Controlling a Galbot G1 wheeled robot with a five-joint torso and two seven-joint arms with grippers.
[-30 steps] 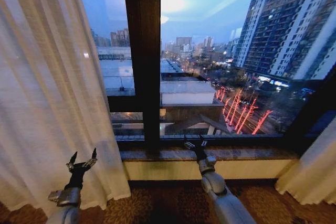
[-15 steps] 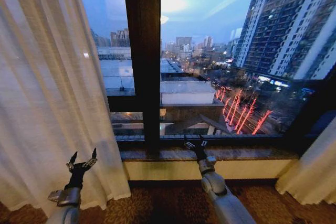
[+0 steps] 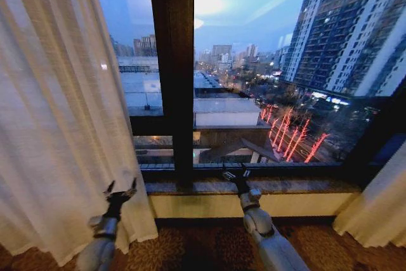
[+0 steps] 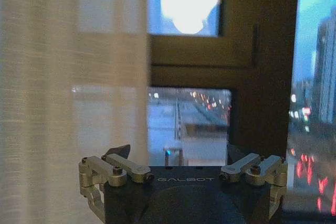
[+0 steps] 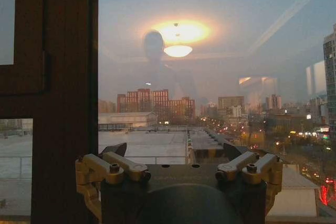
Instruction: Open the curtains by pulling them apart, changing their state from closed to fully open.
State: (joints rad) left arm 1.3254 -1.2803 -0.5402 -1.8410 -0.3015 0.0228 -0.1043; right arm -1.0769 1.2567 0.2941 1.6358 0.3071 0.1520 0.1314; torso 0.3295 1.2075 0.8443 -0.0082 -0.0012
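The curtains (image 3: 57, 112) are seen pulled apart in the head view. The left panel of thin white pleated cloth hangs from the top of the picture down to the carpet (image 3: 196, 245) on the robot's left side, and a smaller part of a second panel (image 3: 380, 211) is seen at the lower right corner. Between them the window (image 3: 273, 74) is uncovered, with its dark frame post (image 3: 172, 74) in the middle and a stone sill (image 3: 254, 186) under it. Through the glass a city at dusk is seen.

The left gripper (image 3: 120, 188) is held low, just beside the inner edge of the left panel and in front of its lower folds. Its fingers are spread apart and nothing is held between them. Whether the cloth is touched by the fingers cannot be told. In the left wrist view the same gripper (image 4: 178, 156) is seen with its fingers spread, the white cloth (image 4: 68, 93) is close on one side, and the frame post (image 4: 262, 61) is seen farther off.

The right gripper (image 3: 235, 172) is raised near the sill, just to the right of the frame post. Its fingers are also spread, and nothing is gripped. In the right wrist view this gripper (image 5: 178, 153) is pointed at the bare glass, with the frame post (image 5: 63, 93) beside it.
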